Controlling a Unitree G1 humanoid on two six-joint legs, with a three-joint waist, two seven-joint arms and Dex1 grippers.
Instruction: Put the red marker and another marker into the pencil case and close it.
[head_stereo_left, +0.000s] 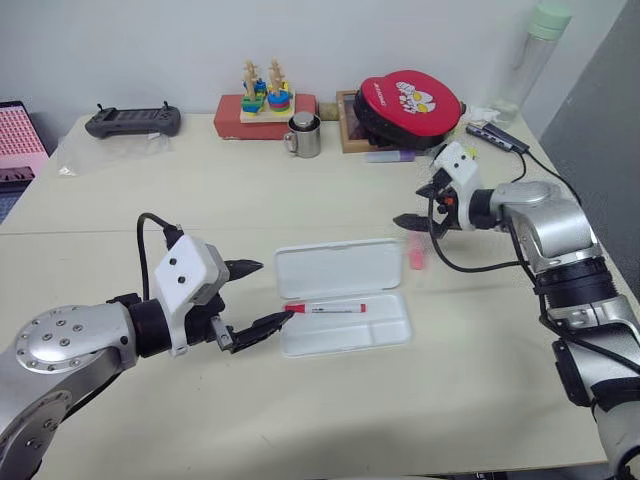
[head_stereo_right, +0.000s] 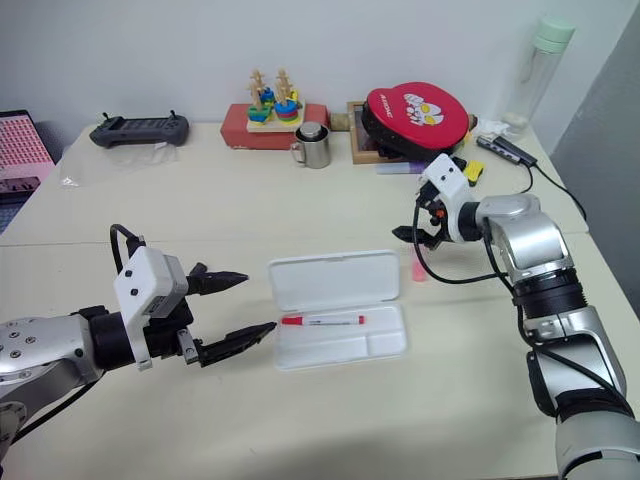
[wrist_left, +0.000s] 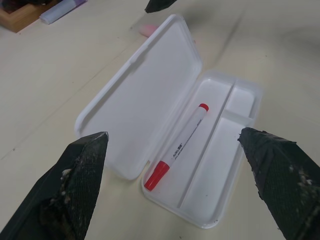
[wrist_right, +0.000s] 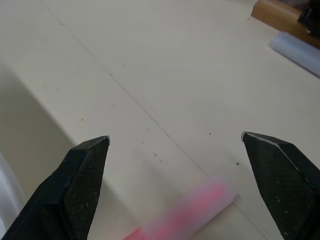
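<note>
1. One bench (head_stereo_left: 330, 410): pale cream top, smooth and matte, w/ a thin seam running across it. Plain light wall behind, grey panel at the 3 o'clock edge.
2. One pencil case (head_stereo_left: 340, 270) at bench centre: flat white plastic, rounded corners, lid swung open and lying flat toward 12 o'clock, tray toward 6 o'clock w/ divider ribs.
3. One red marker (head_stereo_left: 325, 308): slim white barrel, red cap, lying lengthwise inside the tray's long compartment, cap end toward 9 o'clock.
4. One another marker (head_stereo_left: 416, 256): short, chunky, pale pink, on the bench just off the case's 3 o'clock end, not in the case.
5. Two tools, each w/ two black pointed fingers. Left tool (head_stereo_left: 258, 293) sits at 9 o'clock of the case, fingers spread wide, nothing between them, lower tip near the red cap. Right tool (head_stereo_left: 422, 205) hangs above the pink marker at 2 o'clock of the case, fingers wide apart, empty; wrist view looks down on the pink marker betw. the tips.
6. Back row toward 12 o'clock, one each: black handheld controller (head_stereo_left: 133, 121), red box (head_stereo_left: 262, 120) w/ a wooden stacking toy (head_stereo_left: 265, 92) on top, metal mug (head_stereo_left: 303, 135), round red-and-black case (head_stereo_left: 410, 102), purple marker (head_stereo_left: 390, 156), clear bottle (head_stereo_left: 535, 55) w/ green cap.
7. One open laptop with a pink display at the 9 o'clock edge.
</note>
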